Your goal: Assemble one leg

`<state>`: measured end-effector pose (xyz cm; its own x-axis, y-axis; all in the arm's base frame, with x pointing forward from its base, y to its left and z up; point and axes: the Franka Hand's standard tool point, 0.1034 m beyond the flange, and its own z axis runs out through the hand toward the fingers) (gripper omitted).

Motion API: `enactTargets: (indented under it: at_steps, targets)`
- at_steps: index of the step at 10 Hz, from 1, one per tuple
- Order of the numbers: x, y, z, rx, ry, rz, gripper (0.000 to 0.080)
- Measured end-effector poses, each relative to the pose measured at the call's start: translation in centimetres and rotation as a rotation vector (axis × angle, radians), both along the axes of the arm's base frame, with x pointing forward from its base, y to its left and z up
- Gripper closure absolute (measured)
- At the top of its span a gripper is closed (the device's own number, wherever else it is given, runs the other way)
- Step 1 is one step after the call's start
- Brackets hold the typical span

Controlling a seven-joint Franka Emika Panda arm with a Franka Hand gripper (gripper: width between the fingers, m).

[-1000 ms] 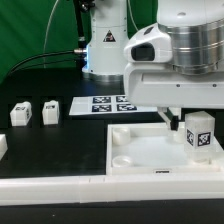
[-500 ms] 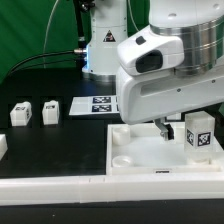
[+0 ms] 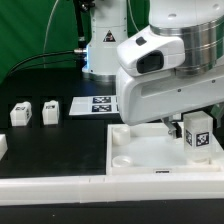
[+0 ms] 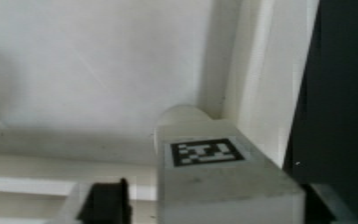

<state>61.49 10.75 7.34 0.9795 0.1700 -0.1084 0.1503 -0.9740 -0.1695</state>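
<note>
The leg (image 3: 199,133), a small white post with a square marker tag, stands upright at the right side of the large white tray (image 3: 135,160). My gripper (image 3: 178,127) is low over the tray right beside the leg, and one dark finger (image 3: 166,128) shows to its left. In the wrist view the leg (image 4: 220,165) lies between my two dark fingers (image 4: 105,200), with a gap on one side. The gripper (image 4: 208,205) is open around the leg. The arm's body hides the tray's back part.
Two more small white tagged posts (image 3: 20,114) (image 3: 51,111) stand on the black table at the exterior view's left, with another white part (image 3: 2,145) at the edge. The marker board (image 3: 98,104) lies behind the tray. A white strip (image 3: 50,186) runs along the front.
The wrist has turned over the tray, hiding more of the marker board. The leg has shifted slightly to the exterior view's left.
</note>
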Motion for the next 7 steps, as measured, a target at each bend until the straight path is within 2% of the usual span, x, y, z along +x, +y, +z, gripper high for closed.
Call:
enactTargets:
  at_steps: [1, 5, 7]
  targets:
    - [0.01, 0.0, 0.0, 0.0, 0.0, 0.0, 0.0508]
    - [0.01, 0.04, 0.0, -0.008, 0.01, -0.067, 0.0508]
    - [-0.04, 0.34, 0.0, -0.028, 0.049, -0.304, 0.0508]
